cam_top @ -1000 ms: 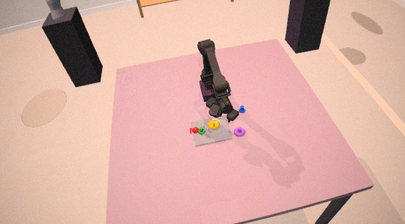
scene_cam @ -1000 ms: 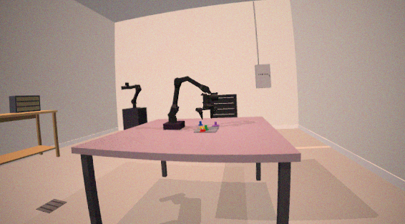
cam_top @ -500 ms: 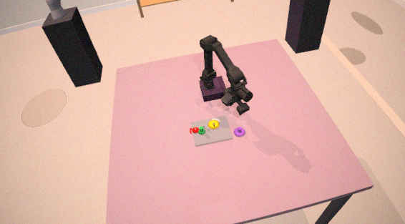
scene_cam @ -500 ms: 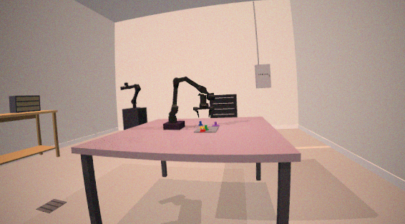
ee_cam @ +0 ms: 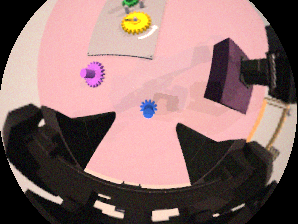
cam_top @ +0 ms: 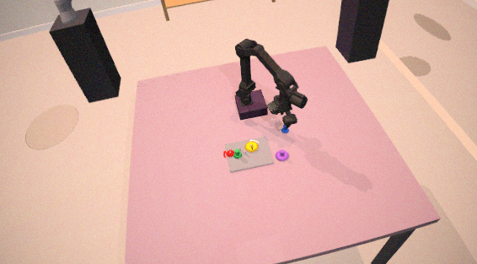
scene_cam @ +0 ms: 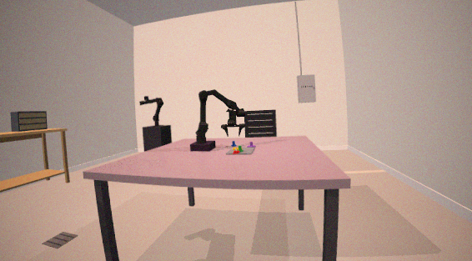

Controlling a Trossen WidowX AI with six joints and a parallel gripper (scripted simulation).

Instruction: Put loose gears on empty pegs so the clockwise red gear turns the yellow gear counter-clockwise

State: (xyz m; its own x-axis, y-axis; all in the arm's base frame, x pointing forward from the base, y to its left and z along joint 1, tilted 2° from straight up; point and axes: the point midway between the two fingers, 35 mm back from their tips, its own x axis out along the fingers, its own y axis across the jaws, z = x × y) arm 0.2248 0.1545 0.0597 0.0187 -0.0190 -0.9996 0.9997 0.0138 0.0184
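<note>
- Pink table (cam_top: 190,202) (scene_cam: 217,162) (ee_cam: 135,160) — carries the whole layout; arm (cam_top: 270,60) (scene_cam: 223,97) mounted within reach of board and loose gears.
- Gripper (cam_top: 282,115) (scene_cam: 233,136) (ee_cam: 147,120) — jaws wide, nothing between them, fingers above the table. Spread probably meant to pass either side of the blue gear's handle.
- Grey board (cam_top: 257,164) (scene_cam: 248,152) (ee_cam: 120,47) — lies flat; its pegs fix where gears can mesh.
- Purple gear (cam_top: 282,156) (scene_cam: 251,145) (ee_cam: 95,74) — loose beside the board, handle up for gripping. Likely a spare, or too broad for this chain.
- Yellow gear (cam_top: 251,147) (scene_cam: 236,148) (ee_cam: 136,23) — on the board, black stripe showing, white arrow alongside: the output.
- Green gear (cam_top: 238,154) (scene_cam: 240,148) (ee_cam: 131,2) — on the board next to the red gear (cam_top: 232,153) (scene_cam: 236,152), presumably first link; full seating can't be judged.
- Blue gear (cam_top: 285,130) (scene_cam: 233,144) (ee_cam: 148,108) — smallest loose one, upright on the table, apart from the board. Probably the second link: two intermediates would reverse yellow against red.
</note>
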